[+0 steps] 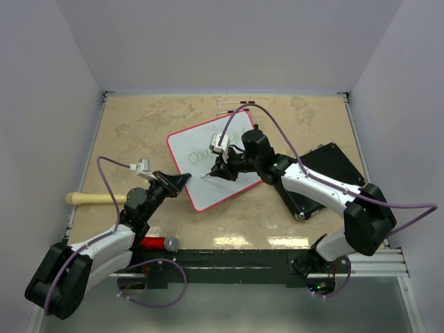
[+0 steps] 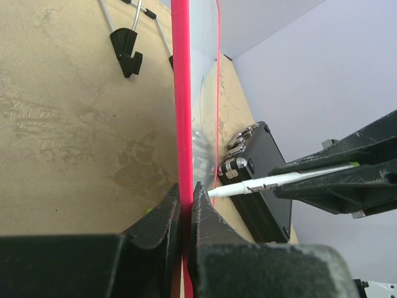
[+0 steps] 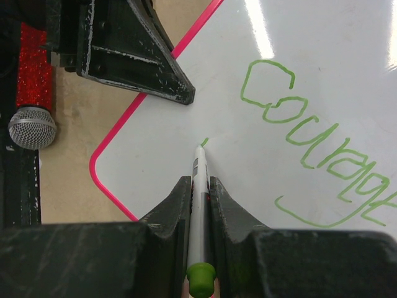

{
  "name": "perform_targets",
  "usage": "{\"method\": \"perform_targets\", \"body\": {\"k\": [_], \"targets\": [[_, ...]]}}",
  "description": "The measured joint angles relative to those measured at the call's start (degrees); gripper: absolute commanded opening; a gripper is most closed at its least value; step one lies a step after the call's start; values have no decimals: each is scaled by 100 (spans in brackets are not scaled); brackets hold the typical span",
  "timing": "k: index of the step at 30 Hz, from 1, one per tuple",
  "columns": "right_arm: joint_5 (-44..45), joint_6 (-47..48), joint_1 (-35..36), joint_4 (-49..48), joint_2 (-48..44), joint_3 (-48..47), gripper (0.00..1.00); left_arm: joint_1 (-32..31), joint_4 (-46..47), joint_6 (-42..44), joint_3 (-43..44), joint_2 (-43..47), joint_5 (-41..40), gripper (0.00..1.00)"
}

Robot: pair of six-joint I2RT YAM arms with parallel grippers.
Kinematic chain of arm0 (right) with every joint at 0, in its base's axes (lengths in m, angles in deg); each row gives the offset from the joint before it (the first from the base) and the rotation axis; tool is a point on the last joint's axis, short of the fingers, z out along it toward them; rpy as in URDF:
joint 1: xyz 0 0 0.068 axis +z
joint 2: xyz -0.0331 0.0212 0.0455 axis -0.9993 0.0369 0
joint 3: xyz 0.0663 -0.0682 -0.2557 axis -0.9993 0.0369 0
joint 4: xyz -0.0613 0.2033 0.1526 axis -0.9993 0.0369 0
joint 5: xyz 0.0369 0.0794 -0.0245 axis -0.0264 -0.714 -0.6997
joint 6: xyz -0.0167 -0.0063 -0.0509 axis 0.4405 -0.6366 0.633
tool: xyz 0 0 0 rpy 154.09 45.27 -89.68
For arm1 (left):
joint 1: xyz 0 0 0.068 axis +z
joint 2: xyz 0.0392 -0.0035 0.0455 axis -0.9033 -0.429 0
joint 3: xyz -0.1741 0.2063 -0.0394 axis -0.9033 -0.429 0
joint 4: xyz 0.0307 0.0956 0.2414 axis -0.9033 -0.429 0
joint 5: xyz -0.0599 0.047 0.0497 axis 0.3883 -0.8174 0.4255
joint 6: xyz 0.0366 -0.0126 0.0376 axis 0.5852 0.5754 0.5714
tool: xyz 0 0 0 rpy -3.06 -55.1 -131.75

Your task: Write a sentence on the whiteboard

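Note:
The whiteboard (image 1: 198, 149) with its red rim lies tilted mid-table, and green writing (image 3: 310, 136) reading "Courage" crosses its face. My left gripper (image 1: 182, 180) is shut on the board's near-left edge, and the left wrist view shows the red rim (image 2: 182, 93) pinched between the jaws (image 2: 186, 195). My right gripper (image 1: 218, 170) is shut on a white marker (image 3: 198, 180) with a green end cap. The marker's tip rests on the whiteboard (image 3: 155, 143) at a short green stroke, below and left of the word. The marker (image 2: 260, 183) also shows in the left wrist view.
A black rectangular pad (image 1: 333, 166) lies under my right arm at the right. A red glitter microphone (image 1: 156, 243) sits near the arm bases. A pale wooden stick (image 1: 90, 199) lies at the left edge. Wire stand legs with black feet (image 2: 127, 49) lie beyond the board.

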Motion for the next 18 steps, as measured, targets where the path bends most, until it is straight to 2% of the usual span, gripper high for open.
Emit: {"method": "perform_targets", "body": {"k": [18], "targets": [[122,221,-7,293,-11,-76,0,0,15,-35,-9,-35,-17,0]]}}
